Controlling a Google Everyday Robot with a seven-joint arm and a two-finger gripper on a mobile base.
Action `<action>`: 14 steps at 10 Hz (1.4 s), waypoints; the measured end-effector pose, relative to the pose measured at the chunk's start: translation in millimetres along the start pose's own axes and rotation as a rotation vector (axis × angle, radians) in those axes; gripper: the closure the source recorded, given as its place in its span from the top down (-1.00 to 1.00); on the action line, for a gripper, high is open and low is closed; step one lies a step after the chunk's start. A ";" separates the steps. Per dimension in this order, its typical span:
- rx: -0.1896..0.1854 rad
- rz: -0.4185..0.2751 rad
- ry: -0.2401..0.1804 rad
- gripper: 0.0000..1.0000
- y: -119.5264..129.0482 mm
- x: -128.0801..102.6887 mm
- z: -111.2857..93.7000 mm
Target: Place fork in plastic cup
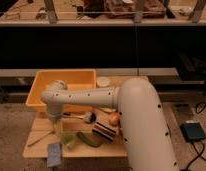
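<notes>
Seemingly, the end effector (57, 128) hangs over the tabletop (35, 149) between the fork (42, 137), lying flat at the left, and the light-green plastic cup (69, 141) just beside the cucumber (89, 139); its grip state I cannot tell.

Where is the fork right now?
Camera view: the fork lies front-left on the table, left of the plastic cup; the gripper hangs just above them.

Yellow bin (38, 92): stood behind the gripper (57, 129), which hung low over the wooden table (38, 149).
Brush (87, 117): lay just right of it.
Cucumber (89, 139): lay right, nearer the front.
Orange fruit (113, 119): sat farther right.
Grey cloth (54, 154): lay in front.
</notes>
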 end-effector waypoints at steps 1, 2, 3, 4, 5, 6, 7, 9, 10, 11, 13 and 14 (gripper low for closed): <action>0.000 0.000 0.000 0.60 0.0 0.0 0.0; 0.000 0.000 0.000 0.60 0.0 0.0 0.0; 0.000 0.000 0.000 0.60 0.0 0.0 0.0; 0.000 0.000 0.000 0.60 0.0 0.0 0.0; 0.000 0.000 0.000 0.60 0.0 0.0 0.0; 0.000 0.000 0.000 0.60 0.0 0.0 0.0; 0.000 0.000 0.000 0.60 0.0 0.0 0.0; 0.000 0.000 -0.001 0.60 -0.3 -0.1 0.1; 0.004 -0.001 -0.003 0.60 -0.4 -0.8 1.3; 0.014 -0.002 -0.002 0.60 -1.7 -1.3 4.4; 0.033 -0.018 -0.005 0.60 -4.0 -12.0 9.8; 0.038 -0.024 -0.002 0.60 -3.5 -12.5 11.1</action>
